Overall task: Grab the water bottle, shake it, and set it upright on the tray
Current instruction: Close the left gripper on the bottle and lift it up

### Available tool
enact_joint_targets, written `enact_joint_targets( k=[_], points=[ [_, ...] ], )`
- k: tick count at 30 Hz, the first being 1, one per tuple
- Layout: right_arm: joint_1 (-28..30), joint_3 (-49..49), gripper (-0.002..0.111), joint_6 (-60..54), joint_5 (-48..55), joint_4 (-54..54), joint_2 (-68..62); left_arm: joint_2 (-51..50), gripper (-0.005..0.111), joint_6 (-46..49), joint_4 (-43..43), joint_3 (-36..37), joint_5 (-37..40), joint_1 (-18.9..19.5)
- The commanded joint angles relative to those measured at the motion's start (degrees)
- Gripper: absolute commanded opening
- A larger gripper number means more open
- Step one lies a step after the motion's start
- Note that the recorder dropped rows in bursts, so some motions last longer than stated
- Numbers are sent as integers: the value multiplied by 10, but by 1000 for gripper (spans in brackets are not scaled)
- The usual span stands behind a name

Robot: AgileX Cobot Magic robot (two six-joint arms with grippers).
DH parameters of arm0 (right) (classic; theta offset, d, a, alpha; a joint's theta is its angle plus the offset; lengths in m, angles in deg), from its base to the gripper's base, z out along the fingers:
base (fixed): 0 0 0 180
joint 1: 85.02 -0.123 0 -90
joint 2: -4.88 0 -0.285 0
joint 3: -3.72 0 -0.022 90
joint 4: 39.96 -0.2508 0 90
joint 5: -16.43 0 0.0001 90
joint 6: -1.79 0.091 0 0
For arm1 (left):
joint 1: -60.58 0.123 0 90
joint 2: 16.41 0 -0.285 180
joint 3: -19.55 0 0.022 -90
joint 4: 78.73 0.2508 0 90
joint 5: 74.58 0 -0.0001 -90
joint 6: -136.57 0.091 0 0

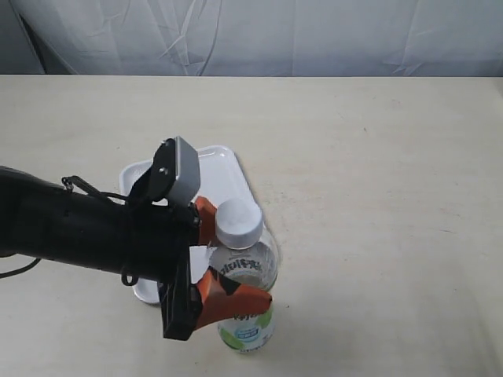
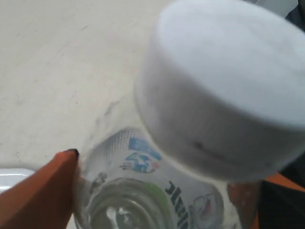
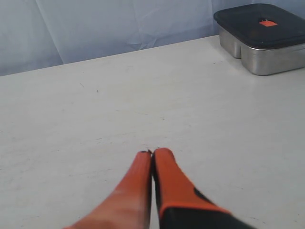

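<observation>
Left gripper (image 1: pixel 226 265): clamped across the water bottle (image 1: pixel 255 263), one orange finger on each side under the shoulder.
Bottle axis: roughly vertical, white cap uppermost; whether the base is off the table is unclear.
Shake: a firm squeeze and short swings seem safest.
Tray (image 1: pixel 224 169): just beside the gripper, behind the bottle.
Right gripper (image 3: pixel 152 157): fingers together, empty.

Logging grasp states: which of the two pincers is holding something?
The left pincer: it is clamped on the water bottle, just below its cap. The right pincer is shut on nothing.
</observation>
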Motion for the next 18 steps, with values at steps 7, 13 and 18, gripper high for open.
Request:
enact_joint_targets(
  k=[7, 13, 18],
  points=[
    [3, -1, 4, -2, -4, 1, 2, -60, 78, 19, -5, -2, 57, -5],
    [3, -1, 4, -2, -4, 1, 2, -61, 66, 19, -5, -2, 14, -5],
    [3, -1, 4, -2, -4, 1, 2, -61, 8, 19, -5, -2, -16, -5]
  ],
)
